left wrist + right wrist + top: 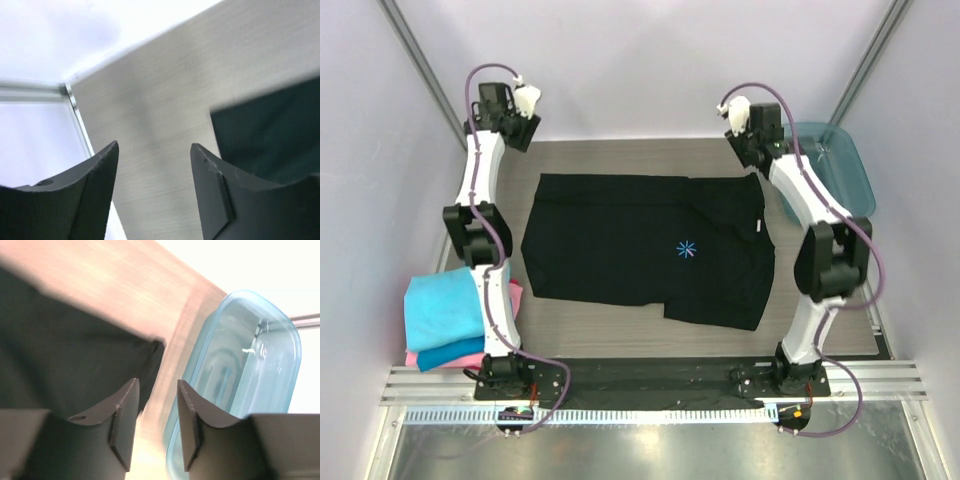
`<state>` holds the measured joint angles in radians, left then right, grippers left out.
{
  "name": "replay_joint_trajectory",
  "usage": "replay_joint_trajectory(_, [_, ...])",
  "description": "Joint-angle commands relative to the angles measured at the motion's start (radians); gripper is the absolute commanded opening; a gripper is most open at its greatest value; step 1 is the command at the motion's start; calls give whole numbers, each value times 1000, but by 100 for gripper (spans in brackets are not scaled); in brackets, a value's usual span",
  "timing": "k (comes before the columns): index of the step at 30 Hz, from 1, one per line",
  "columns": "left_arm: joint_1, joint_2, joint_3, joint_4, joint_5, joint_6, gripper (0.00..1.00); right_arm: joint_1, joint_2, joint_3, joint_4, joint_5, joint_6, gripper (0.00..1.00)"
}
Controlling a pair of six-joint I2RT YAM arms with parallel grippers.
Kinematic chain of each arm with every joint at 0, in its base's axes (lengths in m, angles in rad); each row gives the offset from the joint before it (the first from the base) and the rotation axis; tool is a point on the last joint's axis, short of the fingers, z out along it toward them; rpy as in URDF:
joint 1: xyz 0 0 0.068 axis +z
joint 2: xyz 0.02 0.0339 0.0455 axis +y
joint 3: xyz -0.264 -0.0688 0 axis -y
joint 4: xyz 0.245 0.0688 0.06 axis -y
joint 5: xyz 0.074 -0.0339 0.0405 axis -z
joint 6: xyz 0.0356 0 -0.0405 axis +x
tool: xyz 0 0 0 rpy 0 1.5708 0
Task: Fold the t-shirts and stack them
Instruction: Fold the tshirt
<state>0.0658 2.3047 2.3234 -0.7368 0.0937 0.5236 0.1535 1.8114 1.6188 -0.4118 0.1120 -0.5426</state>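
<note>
A large black t-shirt [640, 245] lies spread on the table, with a light-blue starburst mark [687, 249] and a white neck tag [758, 227] at its right. Folded turquoise [445, 308], blue [450, 353] and pink [515, 297] t-shirts are stacked at the left front. My left gripper [520, 125] is open and empty above the shirt's far left corner; a corner of the shirt shows in the left wrist view [270, 135]. My right gripper [745, 150] is open and empty above the far right corner; the shirt shows in the right wrist view [75, 360].
A translucent teal plastic tray [835, 170] stands at the far right, also in the right wrist view [245, 365]. White walls and metal frame posts close in the table. An aluminium rail [650, 375] runs along the near edge.
</note>
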Motion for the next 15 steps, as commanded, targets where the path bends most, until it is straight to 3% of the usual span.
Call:
replay_joint_trajectory(1, [2, 160, 214, -196, 40, -85, 62, -38, 193, 166, -16, 14, 53, 40])
replay_joint_trajectory(6, [29, 180, 153, 0, 83, -262, 66, -80, 496, 505, -114, 31, 79, 40])
replay_joint_trajectory(8, [54, 197, 168, 26, 110, -380, 66, -94, 581, 683, -183, 35, 101, 40])
replay_joint_trajectory(10, [60, 214, 176, 28, 156, -395, 66, -106, 672, 815, -219, 43, 102, 40])
replay_joint_trajectory(15, [60, 240, 168, 53, 199, -444, 64, -114, 700, 808, -229, 52, 82, 41])
